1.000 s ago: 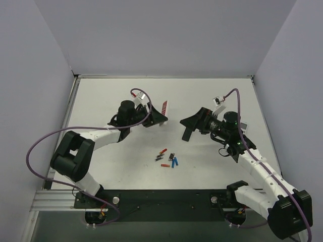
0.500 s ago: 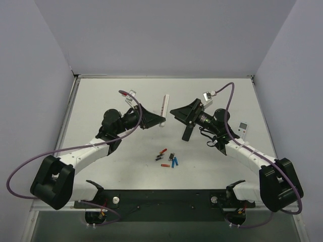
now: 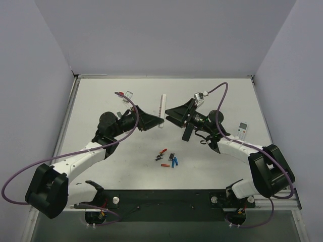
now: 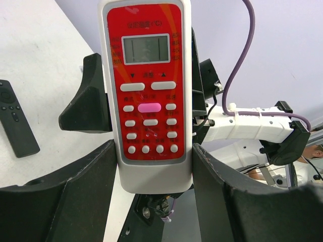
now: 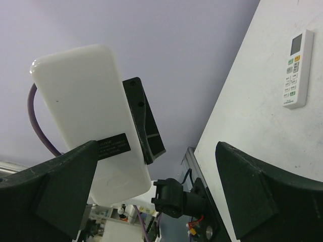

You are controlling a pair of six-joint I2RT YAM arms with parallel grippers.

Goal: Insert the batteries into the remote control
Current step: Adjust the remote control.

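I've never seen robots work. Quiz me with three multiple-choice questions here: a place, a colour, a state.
1. Where are the batteries? A loose on the table; B in a bowl; C against the far wall.
2. The button face of the remote control is: A blue; B red; C green.
3. The right gripper is: A shut on a battery; B open; C shut empty.
Answers: A, they lie scattered on its surface; B, the left wrist view shows red; B, its fingers stand wide apart.
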